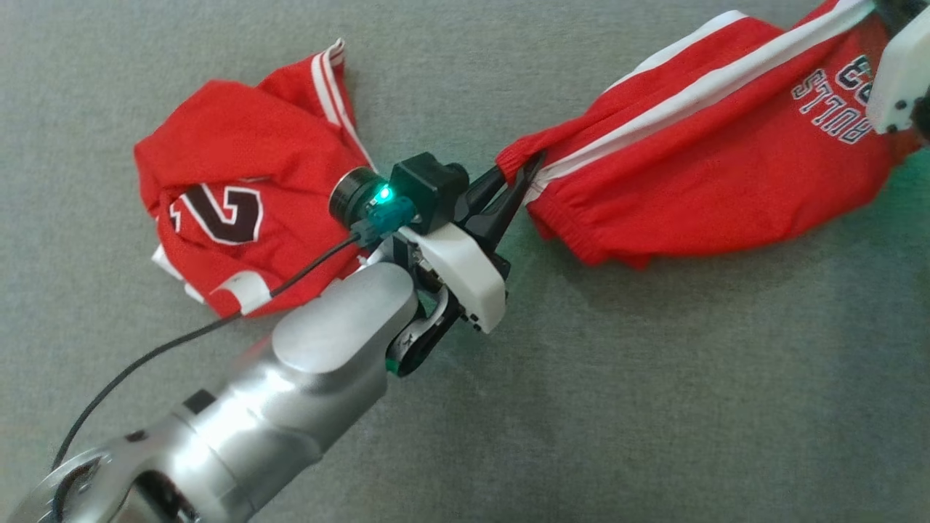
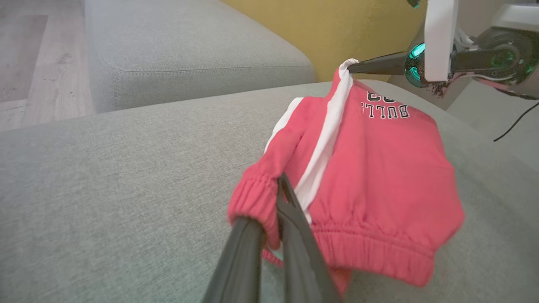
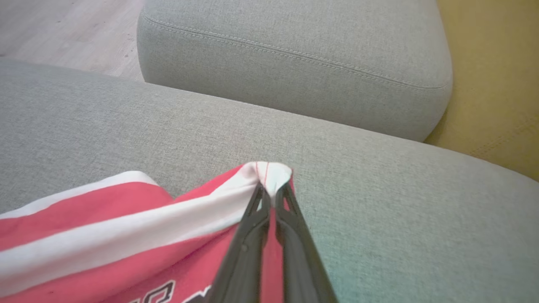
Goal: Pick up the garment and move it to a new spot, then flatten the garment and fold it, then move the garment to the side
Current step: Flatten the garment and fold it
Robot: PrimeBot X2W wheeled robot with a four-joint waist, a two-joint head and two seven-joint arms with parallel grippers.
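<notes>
The red shorts point(image 1: 697, 167), white-striped with BULLS lettering, stretch from centre toward two o'clock, elastic waistband bunched at the centre end.

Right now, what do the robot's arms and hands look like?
The left arm is rounded, shiny silver metal. A white shell covers its wrist, beside a black camera with a green light and a thin black cable. The left hand and right hand each have two long dark fingers.

The head camera looks steeply down, close over the left claw point(image 1: 529, 168). Each wrist camera sits low behind its own claw, looking along it. The left one also catches the right claw point(image 2: 353, 67) beyond (all views share the red shorts point(image 2: 370, 168) and the grey sofa cushion point(image 2: 105, 189)).
</notes>
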